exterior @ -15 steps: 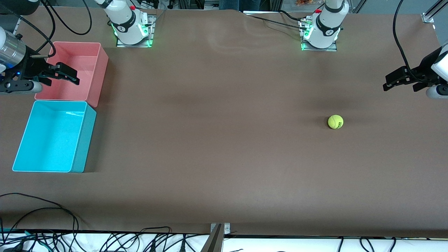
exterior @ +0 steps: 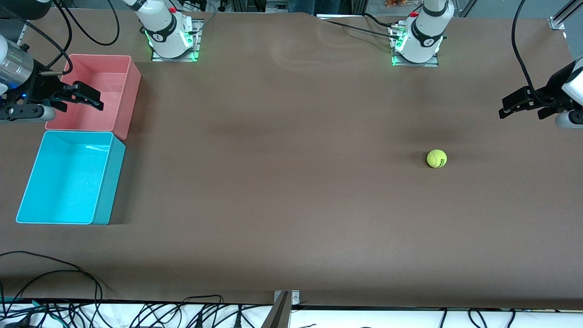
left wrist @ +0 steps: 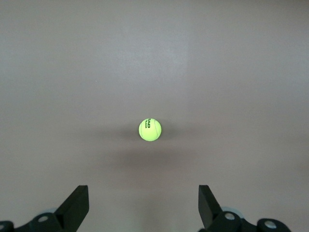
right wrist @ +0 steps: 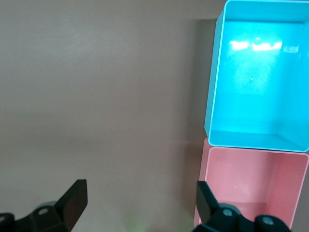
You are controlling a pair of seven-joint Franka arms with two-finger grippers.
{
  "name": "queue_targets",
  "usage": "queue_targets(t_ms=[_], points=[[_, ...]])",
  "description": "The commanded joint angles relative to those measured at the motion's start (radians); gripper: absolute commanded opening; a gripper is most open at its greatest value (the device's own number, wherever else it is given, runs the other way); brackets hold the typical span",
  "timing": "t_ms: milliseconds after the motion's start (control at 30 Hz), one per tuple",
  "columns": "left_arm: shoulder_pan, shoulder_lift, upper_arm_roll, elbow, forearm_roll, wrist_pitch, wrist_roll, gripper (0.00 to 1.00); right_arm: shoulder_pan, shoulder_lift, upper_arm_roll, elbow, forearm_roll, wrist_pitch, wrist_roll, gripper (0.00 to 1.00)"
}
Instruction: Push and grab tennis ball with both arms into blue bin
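Small fuzzy yellow-green tennis ball (exterior: 436,158) lying on brown table (exterior: 282,182), bright cyan-blue plastic bin (exterior: 68,177) sitting beside pink plastic bin (exterior: 102,91), black two-finger right gripper (exterior: 86,96) hovering over bare table beside pink bin, left gripper (exterior: 517,105) hanging over the table's other end.

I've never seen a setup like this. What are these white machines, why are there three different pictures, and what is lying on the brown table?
These are two robot arms bolted along one edge of a table; each ends in a black two-finger claw called a gripper. The wide picture comes from a high camera facing them. The other two come from small cameras on each arm's wrist, looking down past the fingers. The left gripper hangs open above the table at its own end, and its camera sees the tennis ball lying alone on the brown cover. The right gripper, also open, hangs over the bare table beside the pink bin. The blue bin sits beside the pink one, nearer the front camera. Neither gripper holds anything.
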Motion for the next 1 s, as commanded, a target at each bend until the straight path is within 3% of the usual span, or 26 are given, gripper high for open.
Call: queue_targets(t_ms=[0,968], points=[[0.006,0.013,-0.004,0.028,-0.014,-0.023,-0.005,1.00,-0.007,-0.010,0.001,-0.008,0.015,-0.002,-0.009,1.00],[0.006,0.013,-0.004,0.028,-0.011,-0.023,-0.026,1.00,-0.005,-0.010,0.004,-0.008,0.016,-0.003,-0.001,1.00]])
